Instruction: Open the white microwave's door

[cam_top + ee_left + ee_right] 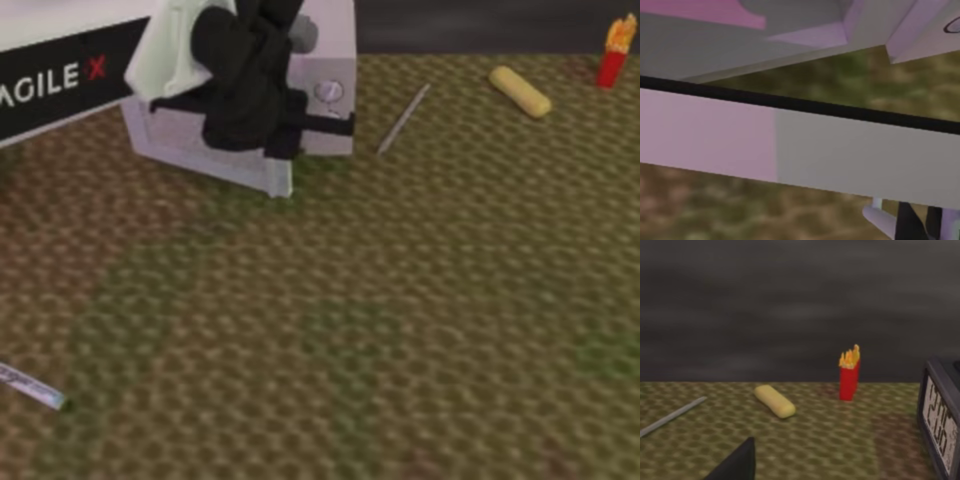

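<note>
The white microwave (335, 60) stands at the table's back left, one silver knob (328, 92) showing. Its door (255, 170) is swung partly outward, its free edge pointing toward the table's middle. My left arm's black bulk covers most of the oven, and the left gripper (322, 124) sits at the front by the knob panel. In the left wrist view the door (850, 155) crosses the frame as a broad pale band, with pinkish interior (705, 10) behind it. The left gripper (922, 226) is shut around the door's lilac handle (880, 219). The right gripper (740, 462) shows only as a dark tip.
A thin grey rod (403, 118) lies right of the microwave. Farther right are a yellow block (520, 91) and a red fries box (615, 55). A small white-blue stick (32, 386) lies at the front left. A black digital clock (940, 425) stands near the right gripper.
</note>
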